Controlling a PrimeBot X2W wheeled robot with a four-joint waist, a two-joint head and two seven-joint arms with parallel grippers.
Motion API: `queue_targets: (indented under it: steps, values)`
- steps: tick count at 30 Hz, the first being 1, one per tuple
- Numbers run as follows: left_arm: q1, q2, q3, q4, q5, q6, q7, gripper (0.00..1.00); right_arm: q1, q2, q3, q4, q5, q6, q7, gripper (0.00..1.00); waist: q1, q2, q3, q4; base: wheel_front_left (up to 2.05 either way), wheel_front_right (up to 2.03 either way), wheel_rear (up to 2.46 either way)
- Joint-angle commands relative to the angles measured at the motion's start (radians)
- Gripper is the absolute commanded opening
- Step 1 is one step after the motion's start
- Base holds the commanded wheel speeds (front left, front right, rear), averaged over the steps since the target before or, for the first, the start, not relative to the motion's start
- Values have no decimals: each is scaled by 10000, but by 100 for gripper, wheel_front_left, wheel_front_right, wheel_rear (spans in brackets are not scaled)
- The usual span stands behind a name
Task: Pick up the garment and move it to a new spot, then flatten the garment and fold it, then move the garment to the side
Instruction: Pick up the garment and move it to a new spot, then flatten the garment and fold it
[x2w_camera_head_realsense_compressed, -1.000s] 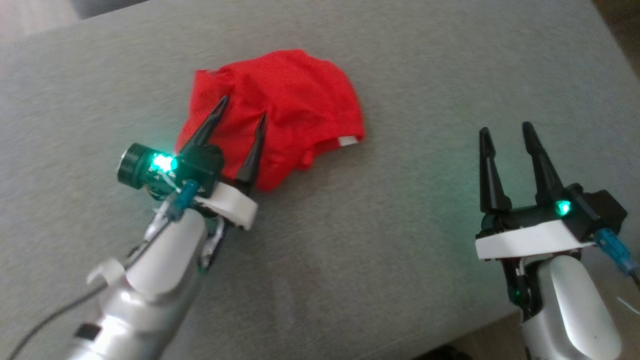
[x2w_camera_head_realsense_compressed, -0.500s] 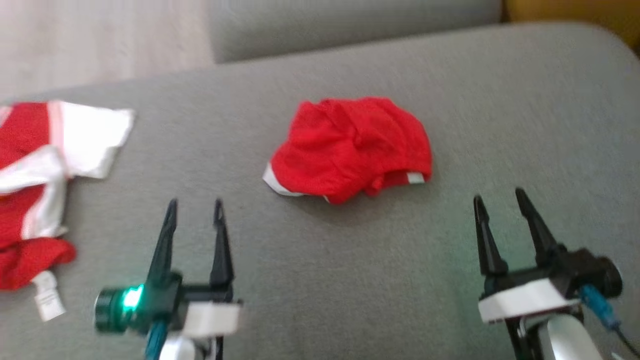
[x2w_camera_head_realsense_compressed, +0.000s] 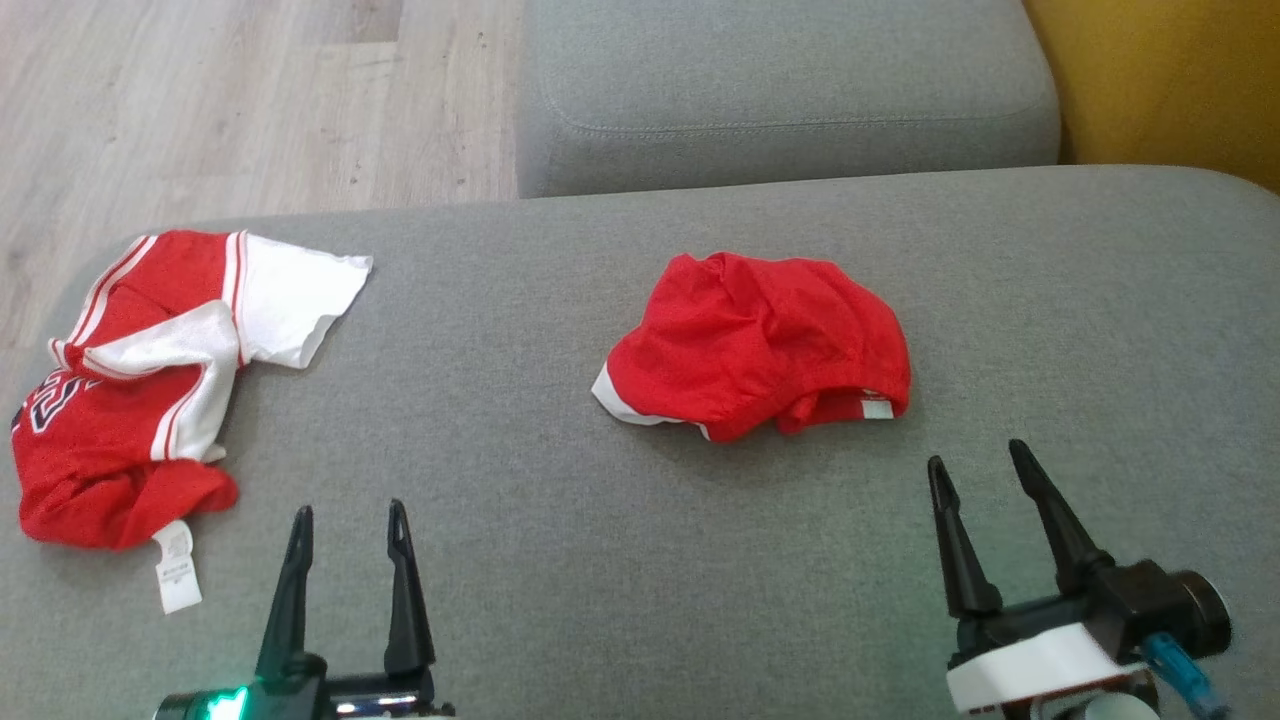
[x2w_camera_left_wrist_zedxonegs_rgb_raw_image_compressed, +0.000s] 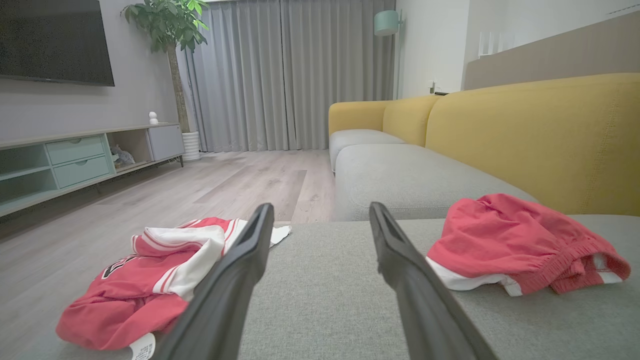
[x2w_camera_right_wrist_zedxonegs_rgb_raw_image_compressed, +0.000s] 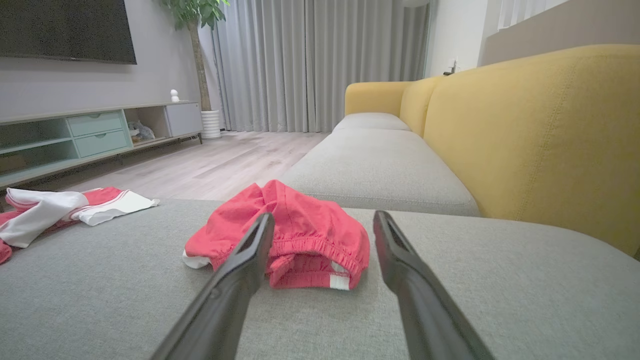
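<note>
Grey sofa seat (x2w_camera_head_realsense_compressed: 560, 580) under me. Left end effector (x2w_camera_head_realsense_compressed: 350, 510) and right end effector (x2w_camera_head_realsense_compressed: 977, 455) both wide open, empty. Red garment (x2w_camera_head_realsense_compressed: 760, 340) bunched ahead-left of right end effector, no contact. Red-and-white jersey (x2w_camera_head_realsense_compressed: 130, 400) ahead-left of left end effector.

The garment (x2w_camera_head_realsense_compressed: 760, 340) is plain red with a white hem edge. The jersey (x2w_camera_head_realsense_compressed: 100, 470) is red with white panels and striped trim. The sofa seat (x2w_camera_head_realsense_compressed: 600, 560) is grey, its backrest (x2w_camera_right_wrist_zedxonegs_rgb_raw_image_compressed: 540, 130) yellow.
</note>
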Motion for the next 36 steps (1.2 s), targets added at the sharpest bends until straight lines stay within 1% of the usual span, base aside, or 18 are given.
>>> queue_targets:
  steps: [1, 5, 11, 17, 27, 33, 36]
  values:
    - [-313, -112, 400, -377, 33, -55, -62, 100, -229, -45, 157, -350, -32, -7, 2, 100, 2, -1, 9, 35, 0, 0, 0]
    - [-363, -153, 498, -282, 111, -217, -62, 100, -171, -45, -36, -273, 112, -7, 2, 100, 2, -1, 15, 71, 0, 0, 0]
    - [-416, -179, 541, -158, 322, -324, -62, 100, -219, -45, -100, -215, 163, -7, 2, 100, 2, -1, 55, -15, 0, 0, 0]
    - [-427, -191, 462, -67, 459, -319, -62, 100, -234, -45, -30, -182, 159, -7, 2, 100, 2, -1, 43, -71, 0, 0, 0]
    - [-452, -198, 317, -2, 470, -137, -62, 100, -318, -45, 17, -181, 177, -7, 2, 100, 2, -1, 83, -211, 0, 0, 0]
    - [-496, -199, 289, -140, 372, -166, -62, 100, -365, -45, 72, -160, 185, -7, 2, 100, 2, -1, 116, -287, 0, 0, 0]
    - [-522, -199, 200, -168, 595, -220, -62, 100, -397, -45, 184, -172, 85, -7, 2, 100, 2, -1, 140, -350, 0, 0, 0]
